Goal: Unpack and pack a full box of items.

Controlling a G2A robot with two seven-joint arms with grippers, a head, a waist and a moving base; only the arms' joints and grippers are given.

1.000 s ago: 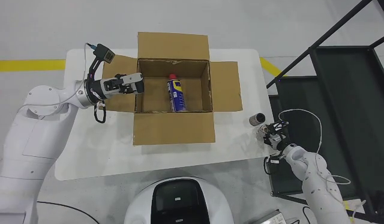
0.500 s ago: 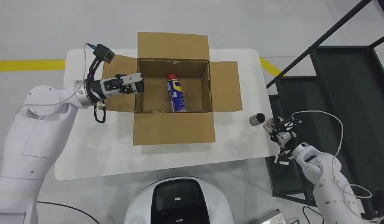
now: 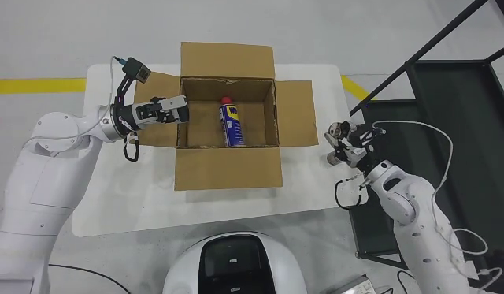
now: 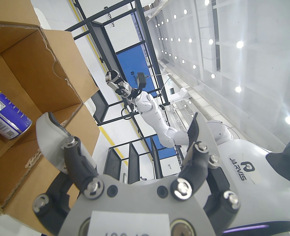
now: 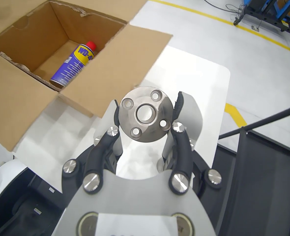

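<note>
Right gripper [image 5: 147, 109] moved in over table [image 3: 315, 191] edge, clamping metal flange [image 5: 147, 127] (clear of box [image 3: 228, 168]), left gripper [image 4: 123, 124] spread open.

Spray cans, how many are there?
1. The spray can lies on its side on the floor of the open cardboard box, red cap toward the far wall. The box's walls could hide a little floor.

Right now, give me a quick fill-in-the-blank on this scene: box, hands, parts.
The spray can in the box has a ___ cap.
The right hand grips a metal flange with ___ small holes around its bore.
The left hand, by the box, is ___, not shut.
Missing: red; four; open.
</note>
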